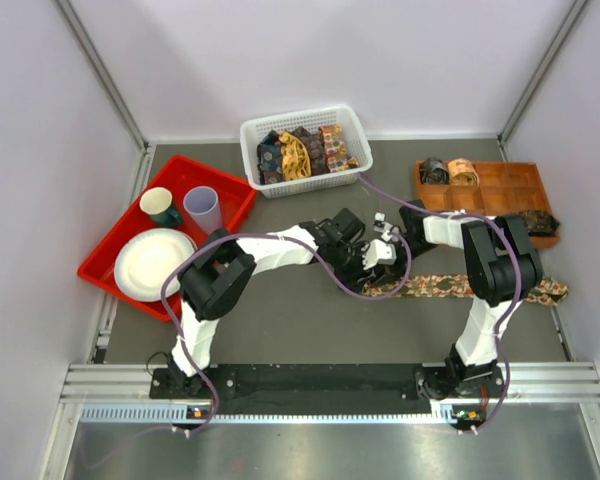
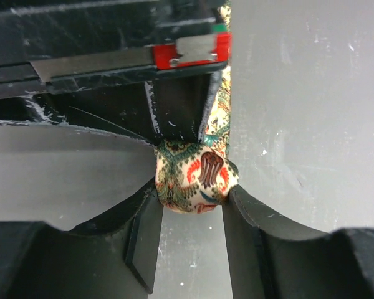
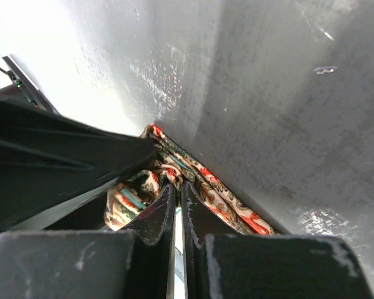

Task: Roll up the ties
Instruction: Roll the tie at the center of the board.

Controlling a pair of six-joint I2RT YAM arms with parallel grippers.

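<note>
Top view: tan patterned tie (image 1: 460, 288) lies flat on the grey table (image 1: 280, 320) at about 4 o'clock from centre. It runs from the right edge in toward the middle, where both arms meet. Its inner end is wound into a small coil (image 2: 196, 180). Left gripper (image 2: 192, 205) pinches that coil between its two fingertips, one pad on each side, and the coil bulges out above them. The loose strip runs off from the coil toward 12 o'clock in the left wrist view. Right gripper (image 3: 177, 194) comes at the same coil from the opposite side. Its jaws are pressed almost together with only a sliver of gap, the tips dug into the folds of the tie, bunched cloth at 9 o'clock of the tips and the flat strip trailing to 4 o'clock. White slotted basket (image 1: 305, 125) sits at 12 o'clock on the table and holds several unrolled ties (image 1: 300, 152), dark blue, yellow, brown and orange-red, crammed together. Brown compartment tray (image 1: 500, 190) is at 2 o'clock. Its two far-left cells hold one rolled tie each, a dark roll (image 1: 435, 170) and an orange roll (image 1: 463, 171) just beside it. A dark bundle of cloth (image 1: 540, 222) lies at the tray's 4 o'clock corner; too small to tell more. Red tray (image 1: 230, 195) at 9 o'clock carries a green cup (image 1: 160, 206), a pale purple cup (image 1: 203, 208) beside it and a white plate (image 1: 152, 263) nearer the arms.
</note>
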